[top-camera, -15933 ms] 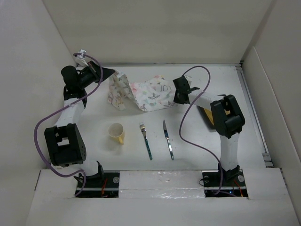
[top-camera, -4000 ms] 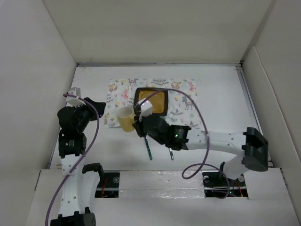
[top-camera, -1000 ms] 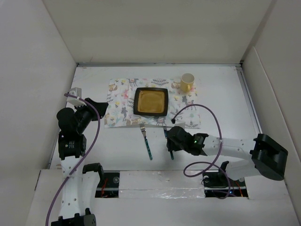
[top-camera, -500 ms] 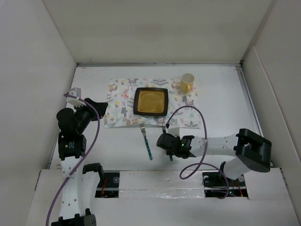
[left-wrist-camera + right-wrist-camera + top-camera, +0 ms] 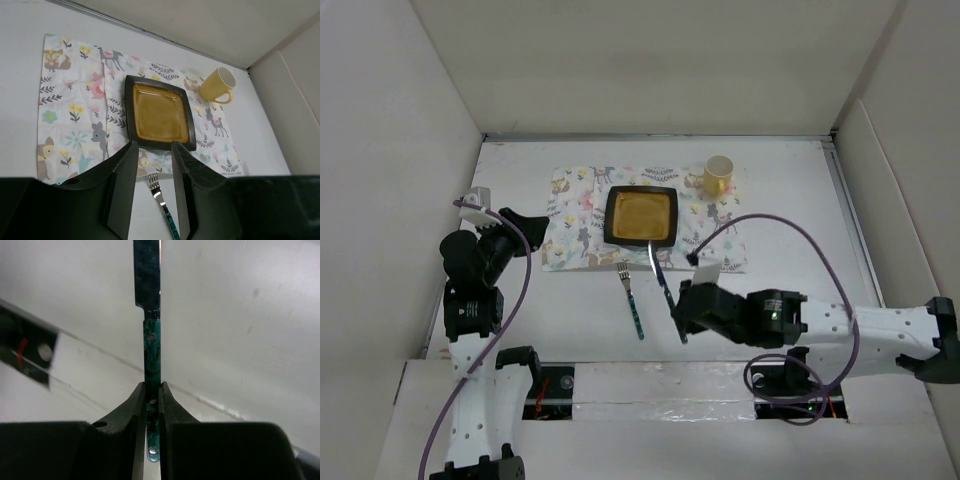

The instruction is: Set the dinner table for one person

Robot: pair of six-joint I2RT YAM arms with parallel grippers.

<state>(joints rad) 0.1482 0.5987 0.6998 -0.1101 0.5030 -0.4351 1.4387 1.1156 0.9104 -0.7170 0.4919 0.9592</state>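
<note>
Clamping the knife (image 5: pixel 660 275), right gripper (image 5: pixel 152 392) hovers beside fork (image 5: pixel 631 300), near plate (image 5: pixel 641 216).

You have bare bench (image 5: pixel 800 190) down the whole right edge and in both far corners. The cloth (image 5: pixel 570 200) fills the far middle, with the plate (image 5: pixel 641 216) at its centre and the mug (image 5: pixel 718 176) upright on its far right corner, the tallest thing to clear there. Along the left edge, the left arm and the left claw (image 5: pixel 535 222) stand over the bench beside the cloth. Between the cloth and the near edge, the fork (image 5: pixel 631 300) lies near the middle. Just right of it the right claw (image 5: pixel 152 390) grips the knife (image 5: pixel 661 275), whose blade reaches toward the plate. The lane between fork and knife is narrow. White walls close the left, far and right sides.
</note>
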